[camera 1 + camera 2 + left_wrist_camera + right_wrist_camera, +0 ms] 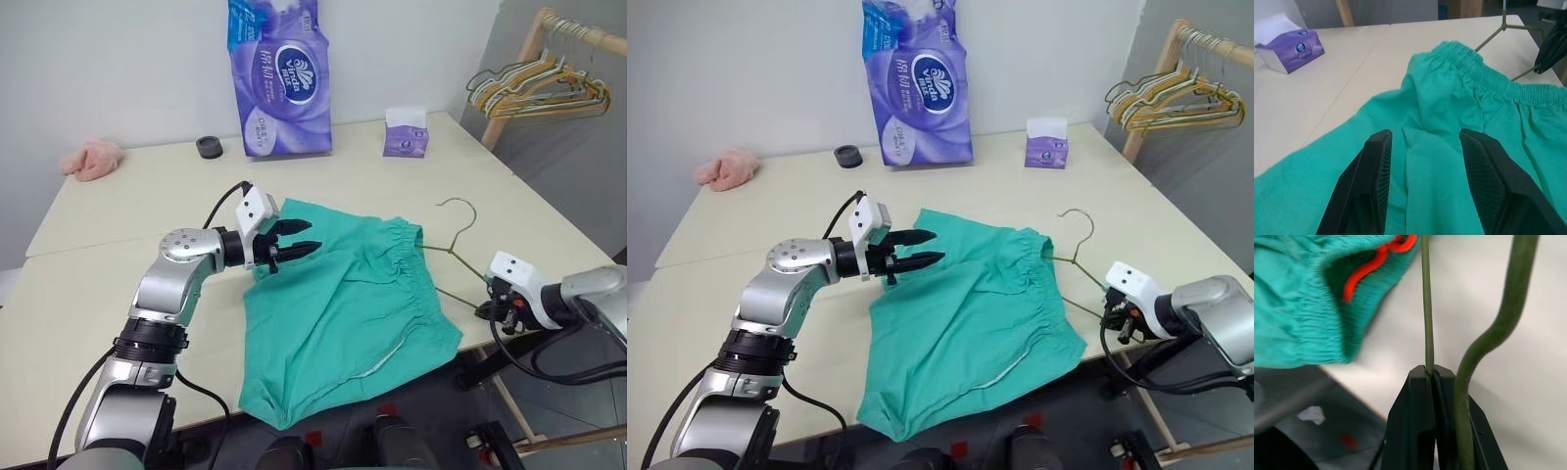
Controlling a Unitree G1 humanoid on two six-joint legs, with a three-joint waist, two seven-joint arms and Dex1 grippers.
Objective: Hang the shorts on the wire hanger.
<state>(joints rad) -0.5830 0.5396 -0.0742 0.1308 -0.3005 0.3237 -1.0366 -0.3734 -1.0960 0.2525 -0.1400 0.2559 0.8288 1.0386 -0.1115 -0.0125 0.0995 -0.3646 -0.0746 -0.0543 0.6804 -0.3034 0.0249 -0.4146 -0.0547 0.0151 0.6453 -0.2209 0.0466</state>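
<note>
Shorts (343, 304) lie spread at frame centre on the bench (118, 225), gathered waistband toward the right, legs toward lower left, one corner hanging off the near edge. Wire hanger (453, 245) sits just right of the waistband, hook pointing up-frame, its long bar running under the waistband edge toward lower right. My right pincer (498, 311), at right of frame off the bench edge, is clamped together on the hanger's thin wire at its lower end. My left pincer (294, 247) hovers over the shorts' upper-left part, fingers apart, nothing between them. Judgement: the hanger's bar must slide leftward into the waistband; the left arm is nearer the cloth.
</note>
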